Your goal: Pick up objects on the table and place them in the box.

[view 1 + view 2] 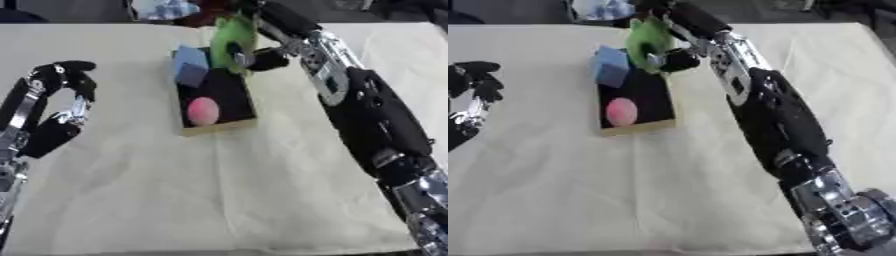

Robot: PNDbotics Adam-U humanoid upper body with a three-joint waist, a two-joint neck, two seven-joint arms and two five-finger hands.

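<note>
Right hand (254, 57) reaches in from 4 o'clock and hovers over the far end of the shallow black-lined cardboard box (229, 95), fingers curled round a soft green object (231, 34) that hangs just above the box's 12 o'clock edge. Held there because that is the drop point, judging by the task; the object is not yet inside. What it is exactly cannot be made out, only a green floppy shape.

Box sits on the cream cloth-covered bench (219, 190), long side running 12 to 6 o'clock. Inside: a blue block-like object (190, 65) at the far end, tilted against the wall, and a pink round ball (203, 110) near the 6 o'clock end. Middle of the box floor is bare, so there is room for the green piece.

Left hand (66, 75) is idle at 9 o'clock, well apart from the box, fingers curled in, holding nothing.

No other loose objects show on the cloth, so the task looks near its end.
</note>
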